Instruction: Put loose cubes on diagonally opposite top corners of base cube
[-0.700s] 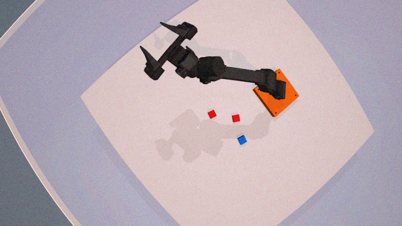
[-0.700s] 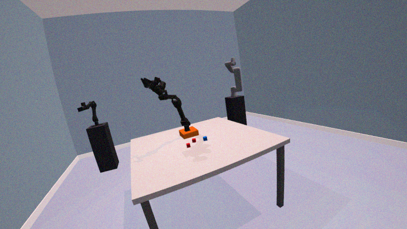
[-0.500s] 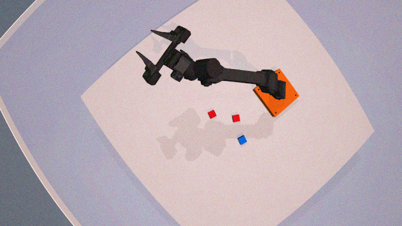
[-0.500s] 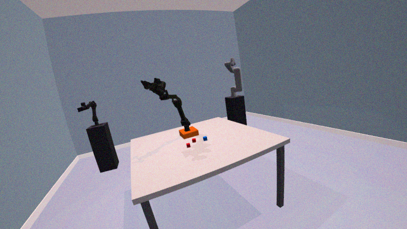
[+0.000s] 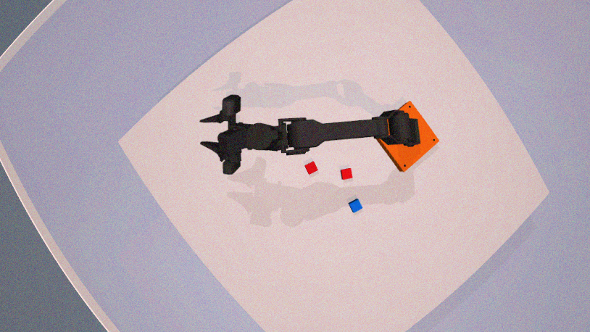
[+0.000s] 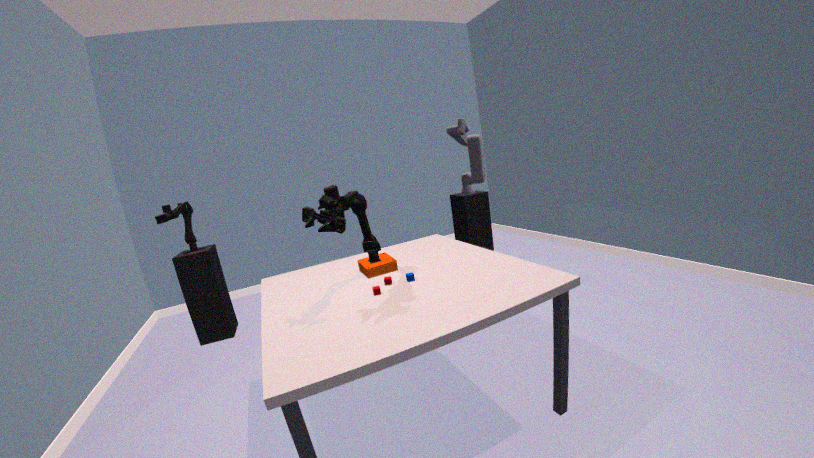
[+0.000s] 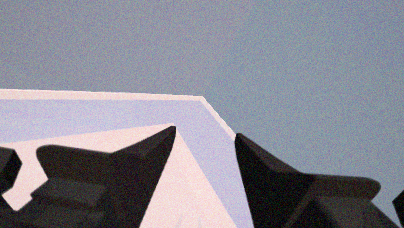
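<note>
Red cubes: the nearer red cube (image 5: 311, 167) (image 6: 376, 290) and the farther red cube (image 5: 346, 173) (image 6: 387, 280) sit apart on the table (image 5: 466, 173) (image 6: 483, 284) (image 7: 185, 200), both behind the fingertips, on the arm-base side.
Blue cube: this cube (image 5: 355, 205) (image 6: 409, 276) also rests on the table, farther behind the fingertips than either red one; no cube is stacked on another.
Exterior view only: the gripper (image 5: 201, 132) (image 6: 316, 225) (image 7: 205, 134) is raised above table height; two other arms, one black (image 6: 187, 219) and one grey (image 6: 475, 159), stand on dark pedestals beyond the table.
Wrist view: table corner between and beyond the fingertips; cubes outside this field.
Fingers: apart, moderately wide, with nothing between them and no cube touched.
Orange base plate: partly covered by the arm in the top view (image 5: 403, 159) (image 6: 378, 270).
Indistinct: dark fingers merge with the wrist in the exterior view; the lower finger bodies are cropped in the wrist view.
</note>
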Controlling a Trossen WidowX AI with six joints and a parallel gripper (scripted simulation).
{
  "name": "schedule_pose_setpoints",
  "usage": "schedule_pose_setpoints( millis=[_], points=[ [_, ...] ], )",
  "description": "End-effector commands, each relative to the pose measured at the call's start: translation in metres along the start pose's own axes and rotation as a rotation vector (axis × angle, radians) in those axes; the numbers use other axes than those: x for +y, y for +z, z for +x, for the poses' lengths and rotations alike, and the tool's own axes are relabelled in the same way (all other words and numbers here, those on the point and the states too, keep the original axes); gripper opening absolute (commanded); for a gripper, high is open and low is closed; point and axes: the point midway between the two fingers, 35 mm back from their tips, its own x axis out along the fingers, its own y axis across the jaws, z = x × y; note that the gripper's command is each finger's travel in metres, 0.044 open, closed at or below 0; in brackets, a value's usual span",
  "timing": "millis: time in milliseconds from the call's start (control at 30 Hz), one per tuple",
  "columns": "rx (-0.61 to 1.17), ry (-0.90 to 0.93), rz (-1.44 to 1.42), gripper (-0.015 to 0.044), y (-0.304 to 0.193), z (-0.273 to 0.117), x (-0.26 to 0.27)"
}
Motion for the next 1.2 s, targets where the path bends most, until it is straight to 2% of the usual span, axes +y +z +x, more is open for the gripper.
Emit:
schedule_pose_setpoints(
  millis=[0,267,633,867,1067,1167],
  points=[
    [0.156,0.121,-0.009,0.0265,-0.039,-0.010,0.037],
    [0.580,0.384,-0.055,0.0265,-0.142,-0.065,0.115],
    [1.199,0.635,-0.152,0.0265,-0.247,-0.203,0.161],
    [1.239,0.645,-0.160,0.0265,-0.256,-0.211,0.164],
    [1.239,0.645,-0.160,0.0265,-0.303,-0.202,0.183],
    [1.239,0.645,-0.160,0.0265,-0.308,-0.202,0.185]
  ],
)
